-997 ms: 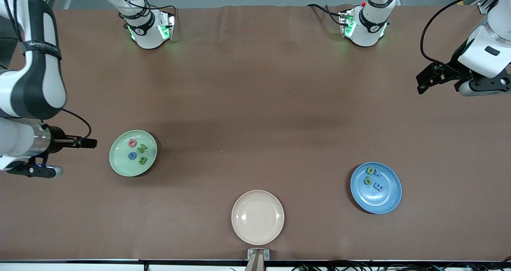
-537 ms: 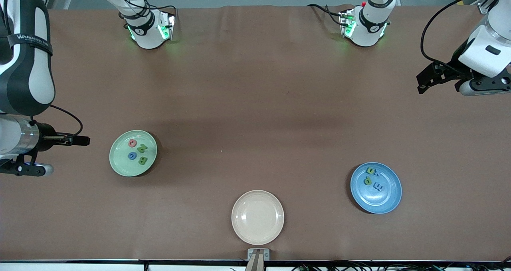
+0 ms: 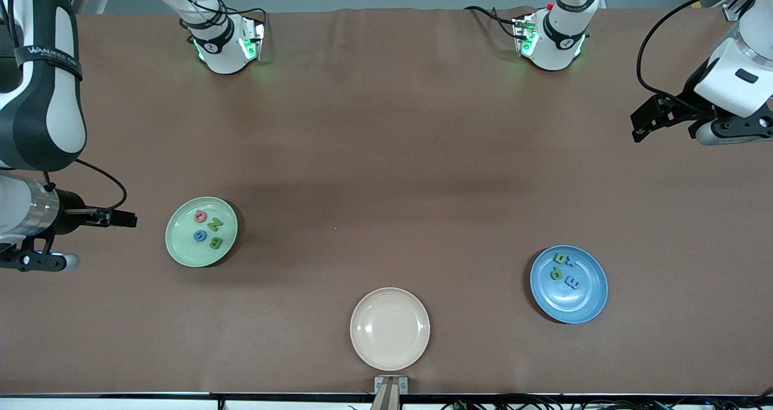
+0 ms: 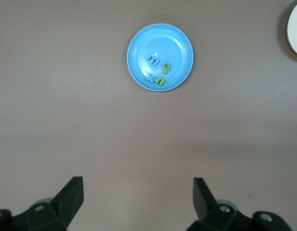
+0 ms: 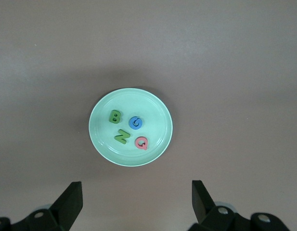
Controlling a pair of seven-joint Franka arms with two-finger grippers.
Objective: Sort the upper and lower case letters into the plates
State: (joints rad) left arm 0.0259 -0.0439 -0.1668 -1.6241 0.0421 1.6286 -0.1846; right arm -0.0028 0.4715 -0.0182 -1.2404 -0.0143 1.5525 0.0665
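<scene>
Both my claws stand wide and empty: my left claw [image 3: 640, 126] hangs over bare table [image 3: 386, 126] at the left arm's end, my right claw [image 3: 124, 218] over the table just beside the mint green plate [image 3: 181, 250], at the right arm's end. That plate carries four letters reading B, G, N and Q [image 5: 141, 143], all capitals. The blue plate [image 3: 580, 307] carries four lower-case letters [image 4: 156, 71]; I read n, p and x, while the fourth blue one could be an m or an e, I cannot tell which. The beige plate [image 3: 390, 328], nearest the front camera, is bare. Sorting looks complete. The risk I judge from here: a sweep of either arm could clip a rim and spill letters. Readable writing: a band on my right arm [image 3: 42, 51], seemingly "WANJEED", remainder illegible.
</scene>
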